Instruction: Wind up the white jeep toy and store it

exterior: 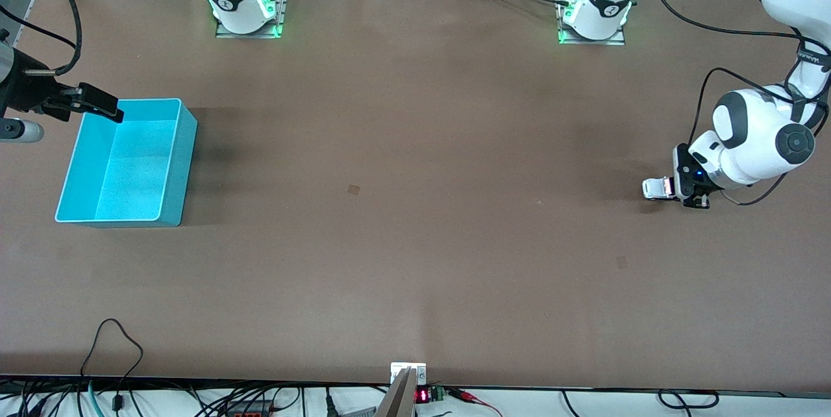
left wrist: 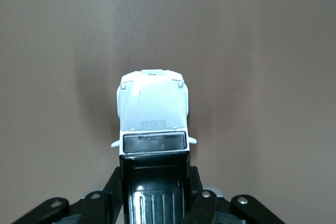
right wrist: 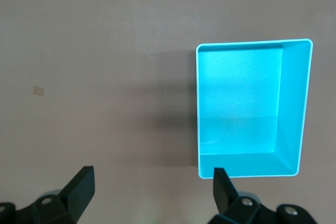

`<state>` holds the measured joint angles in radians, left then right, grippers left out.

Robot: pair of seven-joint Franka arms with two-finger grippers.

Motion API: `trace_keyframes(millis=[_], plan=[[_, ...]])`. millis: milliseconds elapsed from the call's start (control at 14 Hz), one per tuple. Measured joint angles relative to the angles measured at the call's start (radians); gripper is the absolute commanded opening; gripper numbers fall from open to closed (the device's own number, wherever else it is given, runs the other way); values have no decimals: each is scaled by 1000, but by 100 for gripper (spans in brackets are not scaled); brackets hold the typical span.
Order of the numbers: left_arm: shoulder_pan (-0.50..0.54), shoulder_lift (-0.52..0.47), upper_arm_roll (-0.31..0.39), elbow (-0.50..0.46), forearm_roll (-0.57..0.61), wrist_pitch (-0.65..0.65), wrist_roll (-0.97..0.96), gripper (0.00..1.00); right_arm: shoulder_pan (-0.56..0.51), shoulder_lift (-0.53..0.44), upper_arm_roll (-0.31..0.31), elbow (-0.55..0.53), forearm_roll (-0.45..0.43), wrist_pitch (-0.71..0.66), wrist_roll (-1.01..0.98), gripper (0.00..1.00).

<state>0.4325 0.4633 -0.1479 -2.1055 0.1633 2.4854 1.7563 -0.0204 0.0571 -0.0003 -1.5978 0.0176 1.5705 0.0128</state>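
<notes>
Grip on the white jeep toy (left wrist: 153,109) was made: the left gripper (left wrist: 155,192) clamped its rear at the table's left-arm end. Storing remained; the empty turquoise bin (exterior: 174,173) sat well apart, the right gripper (right wrist: 152,188) waiting spread wide over its rim.

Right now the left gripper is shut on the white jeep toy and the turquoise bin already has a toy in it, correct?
Not quite. The left gripper is shut on the white jeep toy, but the turquoise bin is empty, as the right wrist view shows.
</notes>
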Motion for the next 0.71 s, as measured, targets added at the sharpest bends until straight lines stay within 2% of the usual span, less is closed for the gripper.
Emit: trace_keyframes(millis=[712], plan=[[68, 17, -4, 25, 35, 5, 59, 11, 0, 0, 0, 0, 0, 0, 0, 100]])
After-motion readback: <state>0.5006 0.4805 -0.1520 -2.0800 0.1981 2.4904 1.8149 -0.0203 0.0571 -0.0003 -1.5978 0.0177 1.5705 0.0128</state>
